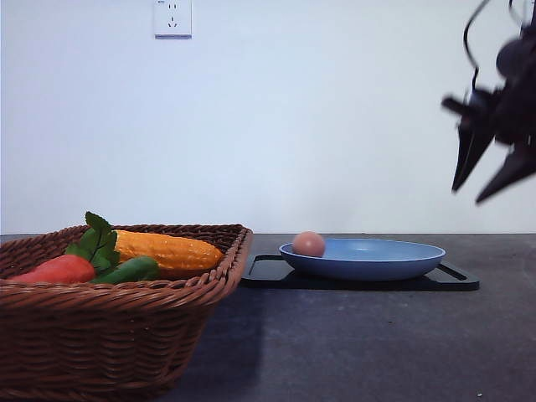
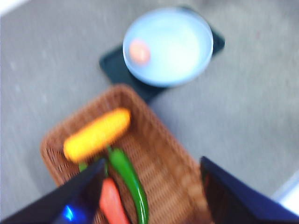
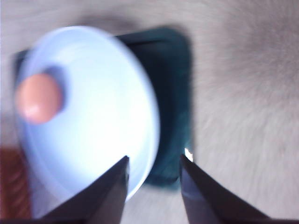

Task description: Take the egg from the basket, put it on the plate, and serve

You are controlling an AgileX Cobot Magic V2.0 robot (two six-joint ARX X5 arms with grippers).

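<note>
The right claw (image 1: 494, 172) hung high in the air beyond the right edge of the wide, shallow blue plate (image 1: 394, 261), its dark pointed fingers slanted downward, parted and empty. In the left wrist view, the left claw (image 2: 152, 189) hovered above the brown woven wicker basket (image 2: 159, 163), fingers spread wide and gripping nothing. The small, smooth pinkish-brown egg (image 1: 309, 244) lay inside the plate at its left rim. The plate sat on a flat black rectangular tray (image 1: 268, 272) on the dark grey worktop (image 1: 377, 343). Left of the plate, the basket held a yellow corn cob (image 1: 167, 249), an orange-red carrot (image 1: 59, 270) and a glossy green pepper (image 1: 130, 270).
</note>
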